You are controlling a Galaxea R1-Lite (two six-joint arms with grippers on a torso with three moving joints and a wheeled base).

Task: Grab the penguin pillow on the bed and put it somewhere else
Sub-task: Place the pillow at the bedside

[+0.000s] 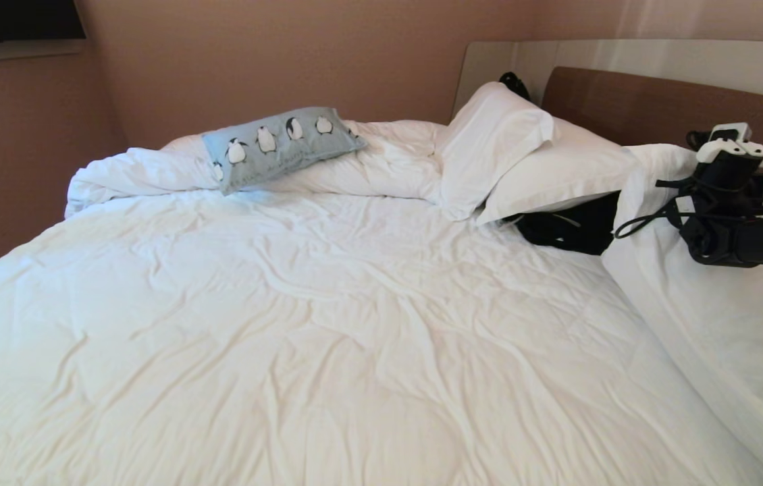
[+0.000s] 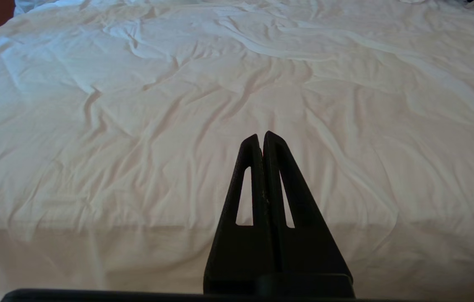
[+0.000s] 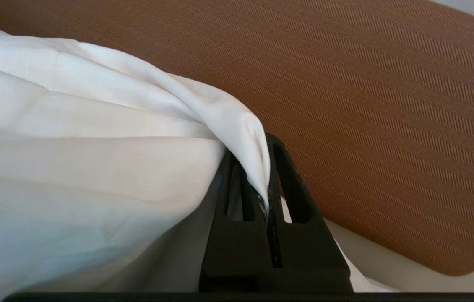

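Meanwhile, at eleven o'clock in my head view, the small rectangular blue-grey penguin pillow [image 1: 280, 147], printed with a row of black-and-white penguins, lies on the rumpled white bed [image 1: 327, 324]. My right gripper [image 3: 267, 167] pinches a fold of a plain white pillow [image 3: 73, 159] at three o'clock; my left gripper [image 2: 261, 136] hangs closed.

two plain white pillows [image 1: 520, 152] lie stacked and tilted near the wooden headboard, the upper one overlapping the lower. a black bag [image 1: 567, 226] with straps pokes out from under them, and another dark item [image 1: 513, 82] peeks from behind the upper pillow. a pinkish-brown wall [image 1: 273, 61] runs behind, with the dark edge of a screen [image 1: 13, 20] high at the left corner.
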